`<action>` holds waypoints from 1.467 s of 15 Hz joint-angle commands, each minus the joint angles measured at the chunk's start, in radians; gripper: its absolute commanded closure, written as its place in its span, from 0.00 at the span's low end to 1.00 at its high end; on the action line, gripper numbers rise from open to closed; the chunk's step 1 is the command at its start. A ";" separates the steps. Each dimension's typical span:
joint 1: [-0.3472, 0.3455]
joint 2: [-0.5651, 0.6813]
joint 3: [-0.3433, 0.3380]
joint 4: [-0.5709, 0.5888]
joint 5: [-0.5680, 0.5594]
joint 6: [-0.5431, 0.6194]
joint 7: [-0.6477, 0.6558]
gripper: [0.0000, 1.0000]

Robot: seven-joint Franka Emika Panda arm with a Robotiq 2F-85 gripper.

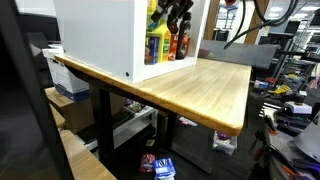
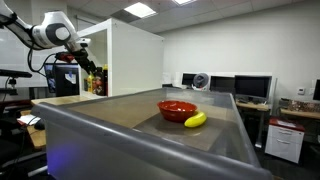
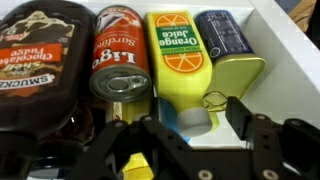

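In the wrist view my gripper [image 3: 195, 118] reaches into a white cabinet toward a row of containers. Its jaws stand apart on either side of the white cap of a yellow orange juice bottle [image 3: 180, 55], with a gap still showing at the right finger [image 3: 240, 115]. Left of the bottle stands a red sardine can [image 3: 120, 55], then a dark chocolate fudge bottle [image 3: 35, 60]. A blue tin [image 3: 225, 35] stands to its right. In both exterior views the gripper [image 1: 178, 15] [image 2: 88, 65] is at the open front of the cabinet [image 1: 100, 35] [image 2: 135, 60].
The cabinet stands on a wooden table [image 1: 200, 85]. Its white side wall [image 3: 290, 50] is close to the right finger. In an exterior view a red bowl [image 2: 177, 108] and a banana [image 2: 196, 119] lie on a separate grey surface away from the arm [image 2: 55, 30]. Clutter lies on the floor [image 1: 155, 165].
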 commanded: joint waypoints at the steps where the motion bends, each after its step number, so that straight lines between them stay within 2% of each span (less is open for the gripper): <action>1: -0.003 0.016 -0.002 0.014 -0.019 0.005 0.002 0.58; 6: 0.001 -0.012 -0.003 0.002 -0.012 -0.009 0.013 0.85; 8: 0.000 -0.034 -0.001 -0.009 -0.013 -0.003 0.021 0.93; 15: -0.030 -0.085 0.021 -0.038 -0.058 -0.033 0.051 0.92; 18: -0.054 -0.124 0.044 -0.056 -0.110 -0.112 0.094 0.92; 22: -0.012 -0.150 0.033 -0.041 -0.062 -0.253 0.085 0.92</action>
